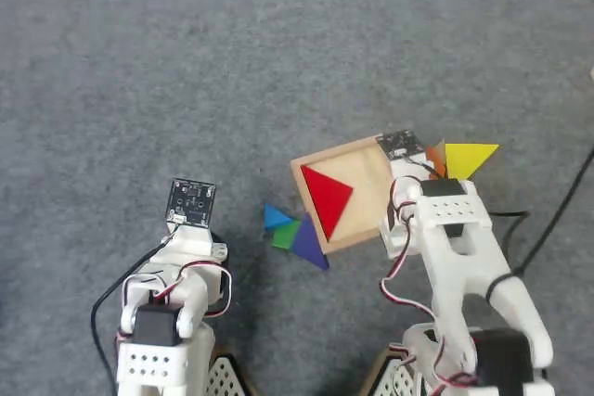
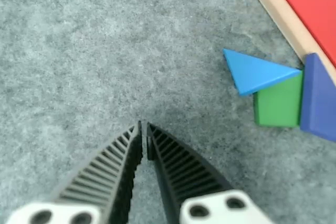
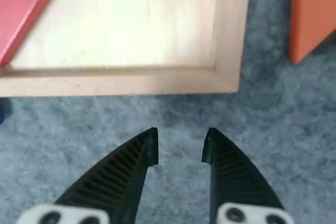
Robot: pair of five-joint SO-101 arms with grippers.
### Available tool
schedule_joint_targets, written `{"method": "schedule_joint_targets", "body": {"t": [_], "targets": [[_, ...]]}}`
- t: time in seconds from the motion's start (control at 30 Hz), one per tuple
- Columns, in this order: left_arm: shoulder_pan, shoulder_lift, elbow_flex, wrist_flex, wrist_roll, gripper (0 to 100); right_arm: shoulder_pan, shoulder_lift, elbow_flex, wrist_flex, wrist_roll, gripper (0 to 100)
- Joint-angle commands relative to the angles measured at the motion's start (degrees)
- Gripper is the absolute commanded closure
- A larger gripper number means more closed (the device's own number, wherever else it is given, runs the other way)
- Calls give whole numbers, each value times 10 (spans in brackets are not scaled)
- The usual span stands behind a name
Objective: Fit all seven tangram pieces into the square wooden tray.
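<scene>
From above, the square wooden tray (image 1: 334, 152) sits turned cornerwise between the two arms, with the red triangle (image 1: 325, 197) the one piece inside it. A blue triangle (image 1: 275, 217), a green square (image 1: 286, 234) and an indigo piece (image 1: 309, 244) cluster against the tray's outer edge on the left arm's (image 1: 186, 266) side. An orange piece (image 1: 436, 159) and a yellow triangle (image 1: 470, 157) lie just past the opposite corner, beside the right arm's (image 1: 445, 220) wrist. So each arm has its own nearer group (a tidy split, I judge).

In the left wrist view, the left pincer (image 2: 143, 125) hangs over bare carpet (image 2: 79, 51), jaws all but closed with nothing between them. The blue triangle lies ahead and towards the tray, well apart from the tips. It touches the green square, and its long edge runs roughly crosswise to the fingers' line. Any grasp there would need the jaws opened first.

In the right wrist view, the right pincer (image 3: 180, 142) stands partway open and empty over carpet, just outside the tray's rim near a corner. The orange piece lies beyond that corner, off to one side.
</scene>
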Motion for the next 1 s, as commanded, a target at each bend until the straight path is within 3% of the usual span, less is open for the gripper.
{"method": "schedule_joint_targets", "body": {"t": [0.0, 0.17, 0.33, 0.63, 0.97], "targets": [[-4, -11, -7, 4, -4, 985, 2, -60, -25, 9, 4, 840], [-4, -11, -7, 4, -4, 985, -1, -55, -93, 12, -14, 839], [-4, -11, -7, 4, -4, 985, -35, 53, -145, -4, -15, 839], [-4, -11, -7, 4, -4, 985, -29, 227, -239, -32, -15, 842], [-4, -11, -7, 4, -4, 985, -3, 201, -220, -26, -33, 840]]}}
